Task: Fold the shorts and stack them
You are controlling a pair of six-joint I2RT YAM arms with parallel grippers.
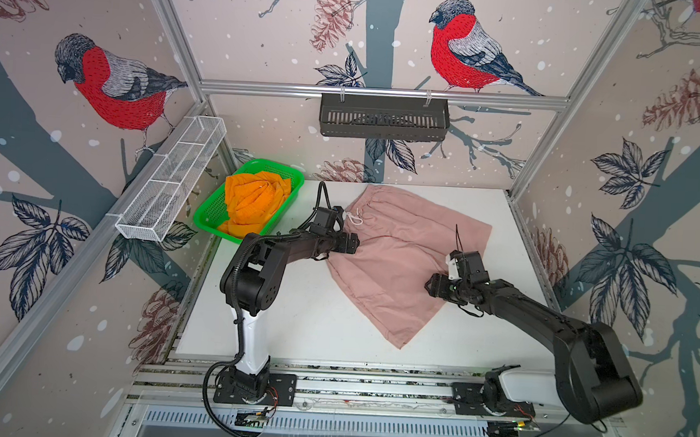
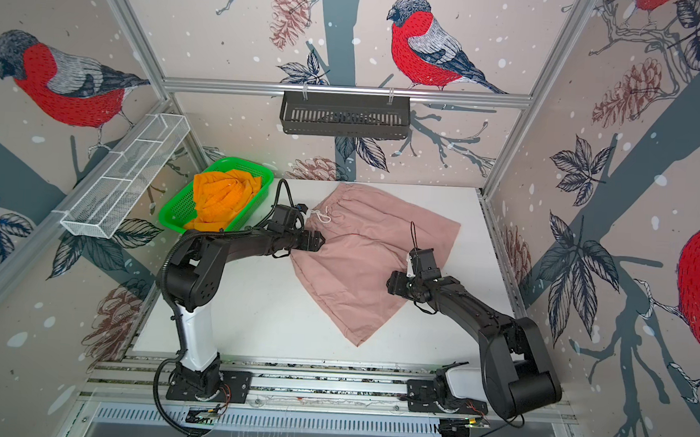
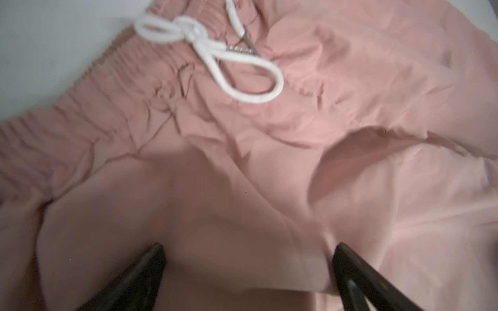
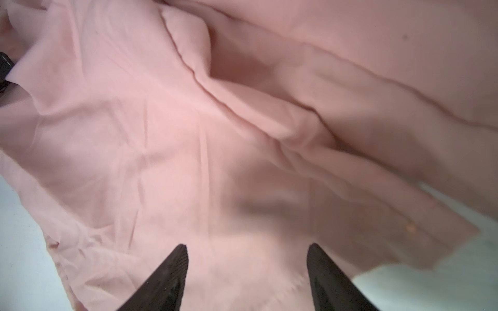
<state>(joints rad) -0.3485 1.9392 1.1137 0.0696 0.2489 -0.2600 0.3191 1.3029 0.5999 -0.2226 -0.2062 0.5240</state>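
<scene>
The dusty pink shorts (image 1: 399,268) (image 2: 362,266) lie spread and creased on the white table, waistband toward the back left, with a white drawstring (image 1: 354,218) (image 3: 215,53) tied in a bow. The orange shorts (image 1: 253,201) (image 2: 222,197) sit bunched in the green basket. My left gripper (image 1: 357,243) (image 2: 323,239) (image 3: 249,247) is open low over the pink shorts' left edge, just below the waistband, and a soft fold of fabric lies between its fingers. My right gripper (image 1: 429,284) (image 2: 390,282) (image 4: 248,245) is open over the right leg near its hem, pink fabric beneath it.
The green mesh basket (image 1: 293,170) stands at the table's back left corner. A white wire shelf (image 1: 171,179) hangs on the left wall and a black slotted basket (image 1: 383,117) on the back rail. Bare white table (image 1: 292,316) shows in front of the shorts.
</scene>
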